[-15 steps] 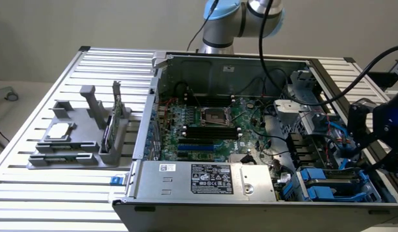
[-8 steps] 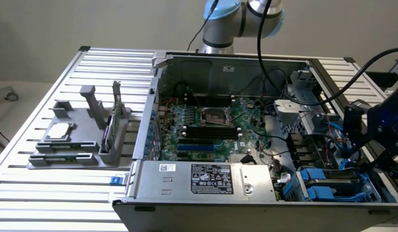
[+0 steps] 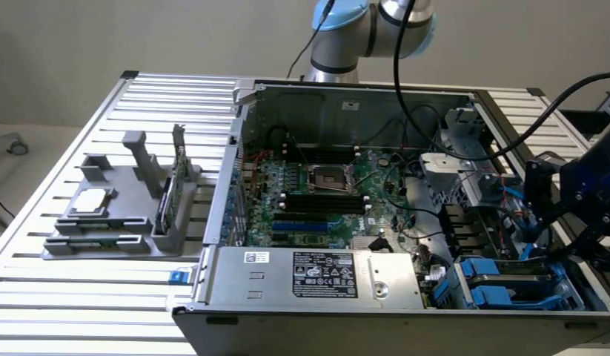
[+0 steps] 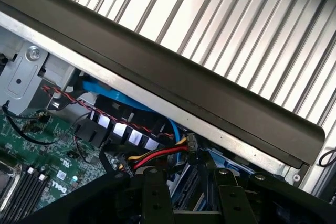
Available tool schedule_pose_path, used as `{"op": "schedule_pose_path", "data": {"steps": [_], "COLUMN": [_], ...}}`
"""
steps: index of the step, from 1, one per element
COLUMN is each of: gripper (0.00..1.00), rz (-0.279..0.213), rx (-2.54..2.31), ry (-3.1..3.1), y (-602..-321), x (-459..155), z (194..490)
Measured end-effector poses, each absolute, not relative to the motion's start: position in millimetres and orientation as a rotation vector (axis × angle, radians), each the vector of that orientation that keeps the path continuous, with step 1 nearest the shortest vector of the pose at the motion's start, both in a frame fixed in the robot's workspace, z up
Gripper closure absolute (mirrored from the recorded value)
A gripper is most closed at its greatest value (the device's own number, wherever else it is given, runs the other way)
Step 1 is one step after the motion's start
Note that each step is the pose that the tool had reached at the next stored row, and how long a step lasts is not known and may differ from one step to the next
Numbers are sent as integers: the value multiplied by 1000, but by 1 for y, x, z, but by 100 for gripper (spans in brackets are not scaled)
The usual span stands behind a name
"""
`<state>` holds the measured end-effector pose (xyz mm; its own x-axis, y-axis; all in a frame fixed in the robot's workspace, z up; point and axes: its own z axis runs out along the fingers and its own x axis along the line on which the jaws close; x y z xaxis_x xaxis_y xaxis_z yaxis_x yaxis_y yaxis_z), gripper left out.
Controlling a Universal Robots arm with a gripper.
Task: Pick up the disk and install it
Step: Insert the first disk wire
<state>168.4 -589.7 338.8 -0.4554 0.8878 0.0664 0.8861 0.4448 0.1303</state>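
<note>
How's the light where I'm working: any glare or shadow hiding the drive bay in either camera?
Exterior view: the slatted table glares white, the case interior is dim, and the blue carriers lie in shade by the dark gripper. Wrist view: the table slats wash out bright, the gripper is a near-black silhouette, and the bay behind it is shadowed.
</note>
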Motion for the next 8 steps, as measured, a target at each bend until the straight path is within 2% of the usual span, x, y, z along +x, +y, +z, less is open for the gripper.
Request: {"op": "schedule_pose_path", "data": {"steps": [8], "gripper": [63], "rz": [233], "rx": [1619], "ry": [2681], "y": [-590], "x": [173], "z": [339]}}
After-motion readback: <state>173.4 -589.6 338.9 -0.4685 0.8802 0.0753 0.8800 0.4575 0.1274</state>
